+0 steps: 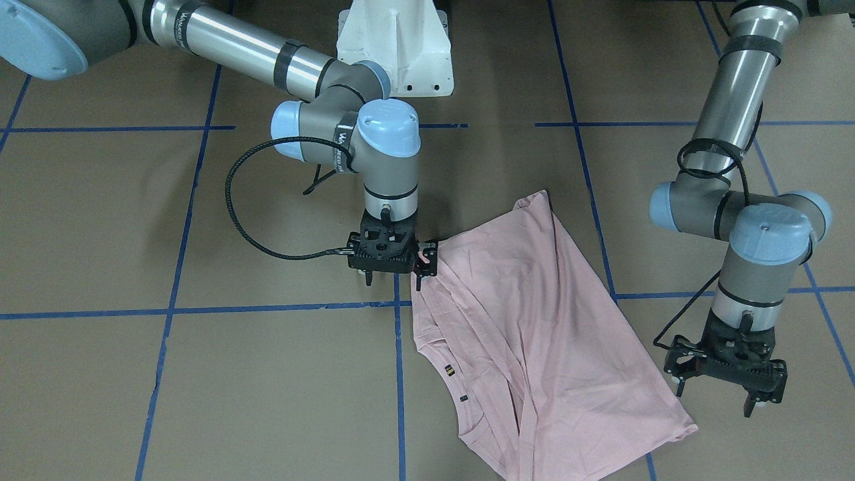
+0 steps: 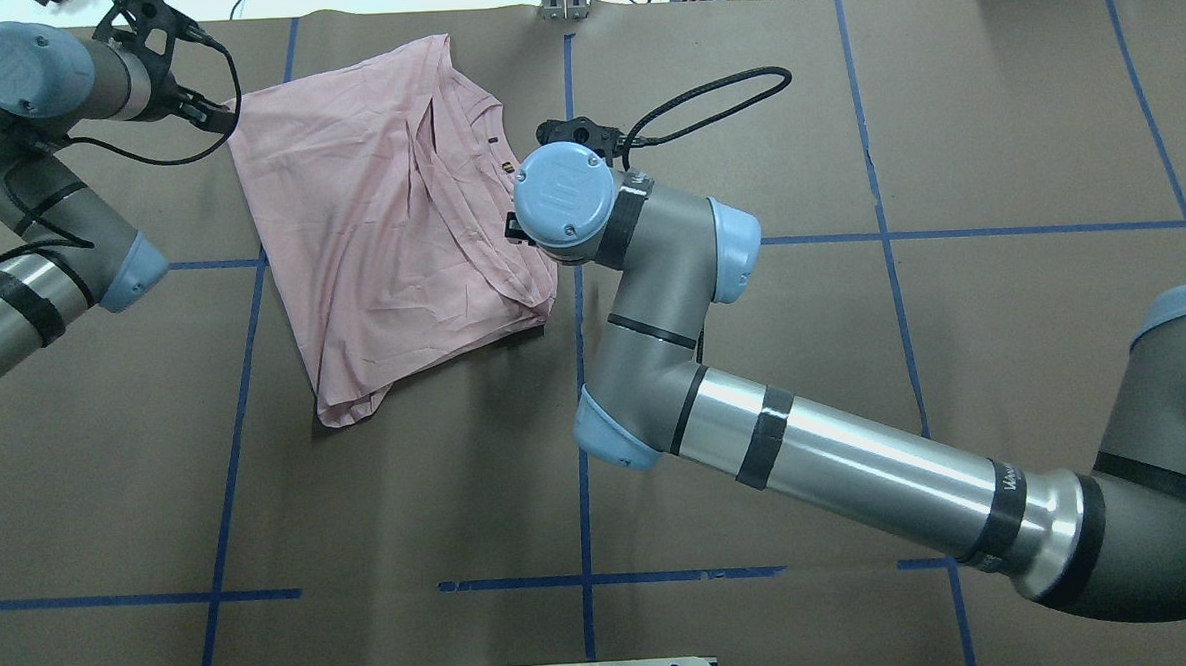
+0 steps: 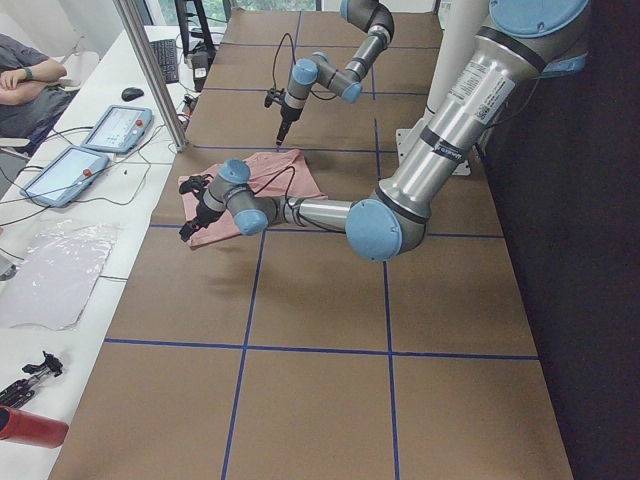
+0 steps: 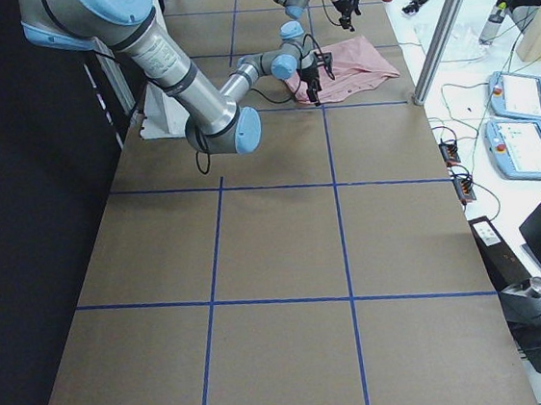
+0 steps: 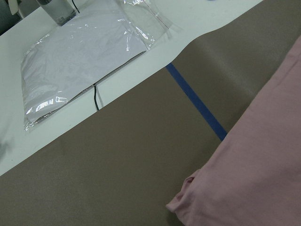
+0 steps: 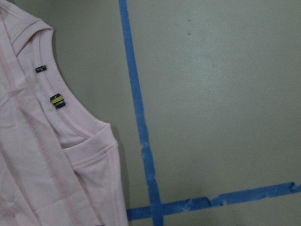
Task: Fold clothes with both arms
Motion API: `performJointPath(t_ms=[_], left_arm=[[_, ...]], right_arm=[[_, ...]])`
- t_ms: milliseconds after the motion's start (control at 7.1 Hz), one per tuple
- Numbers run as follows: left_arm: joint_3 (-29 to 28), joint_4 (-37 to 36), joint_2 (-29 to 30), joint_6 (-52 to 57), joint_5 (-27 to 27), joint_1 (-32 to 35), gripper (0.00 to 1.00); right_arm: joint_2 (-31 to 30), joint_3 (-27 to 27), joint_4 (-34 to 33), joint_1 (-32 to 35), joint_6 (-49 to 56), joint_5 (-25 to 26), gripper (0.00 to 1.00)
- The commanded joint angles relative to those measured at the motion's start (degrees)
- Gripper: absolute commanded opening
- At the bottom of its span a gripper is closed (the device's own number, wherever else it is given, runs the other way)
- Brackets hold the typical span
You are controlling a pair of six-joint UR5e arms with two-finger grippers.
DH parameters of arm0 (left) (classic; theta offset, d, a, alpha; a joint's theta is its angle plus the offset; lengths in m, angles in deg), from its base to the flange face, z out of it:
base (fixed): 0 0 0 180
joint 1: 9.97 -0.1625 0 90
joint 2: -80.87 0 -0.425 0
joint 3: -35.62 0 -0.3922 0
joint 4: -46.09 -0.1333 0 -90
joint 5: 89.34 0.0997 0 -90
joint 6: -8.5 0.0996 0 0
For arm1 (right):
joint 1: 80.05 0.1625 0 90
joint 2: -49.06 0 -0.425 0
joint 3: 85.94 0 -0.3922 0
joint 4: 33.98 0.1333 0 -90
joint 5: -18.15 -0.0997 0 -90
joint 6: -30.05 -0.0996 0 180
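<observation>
Facing view, T-shirt: we see the pale pink T-shirt (image 1: pixel 534 321) lying rumpled and partly folded on the brown table (image 1: pixel 133 220), across the blue tape lines (image 1: pixel 280 309)
Facing view, right gripper: the right gripper (image 1: pixel 394 279) points down at the shirt's upper left edge with its fingers spread; we cannot tell whether one of them touches the cloth
Facing view, left gripper: the left gripper (image 1: pixel 715 399) hangs just beside the shirt's lower right corner, fingers spread wide, apart from the cloth
Overhead view, T-shirt: it lies on the far part of the table, left of the centre tape line, between the two grippers
Overhead view, right gripper: mostly hidden under its own wrist
Side views, T-shirt: a small pink patch near the operators' edge; the grippers are too small for us to judge
Left wrist view, T-shirt: a pink corner fills the lower right, flat on the table; beyond lies a clear plastic bag (image 5: pixel 80 61) on a white bench (image 5: pixel 188 37)
Right wrist view, T-shirt: its ribbed collar (image 6: pixel 75 120), bearing two small dark labels (image 6: pixel 56 100), lies flat just left of a tape line
</observation>
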Motion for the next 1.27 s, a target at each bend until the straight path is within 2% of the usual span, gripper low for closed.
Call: performJointPath(t_ms=[0, 141, 282, 563, 845, 1126], left_arm=[[0.01, 0.0, 0.0, -0.03, 0.0, 0.0, 1.0], [0.01, 0.0, 0.0, -0.03, 0.0, 0.0, 1.0], [0.01, 0.0, 0.0, -0.03, 0.0, 0.0, 1.0], [0.01, 0.09, 0.0, -0.03, 0.0, 0.0, 1.0], [0.01, 0.17, -0.09, -0.03, 0.0, 0.0, 1.0], [0.01, 0.18, -0.09, -0.03, 0.0, 0.0, 1.0]], right_arm=[[2.77, -3.55, 0.38, -0.95, -1.12, -0.1, 0.85], [2.77, -3.64, 0.64, -1.22, -1.74, -0.19, 0.84], [2.77, -3.64, 0.73, -1.39, -3.22, -0.28, 0.78], [2.51, -5.2, 5.53, -2.01, -6.37, -0.1, 0.73], [2.16, -5.4, 5.22, -2.54, -6.4, -0.01, 0.72], [1.9, -5.4, 5.22, -2.89, -6.66, -0.01, 0.66]])
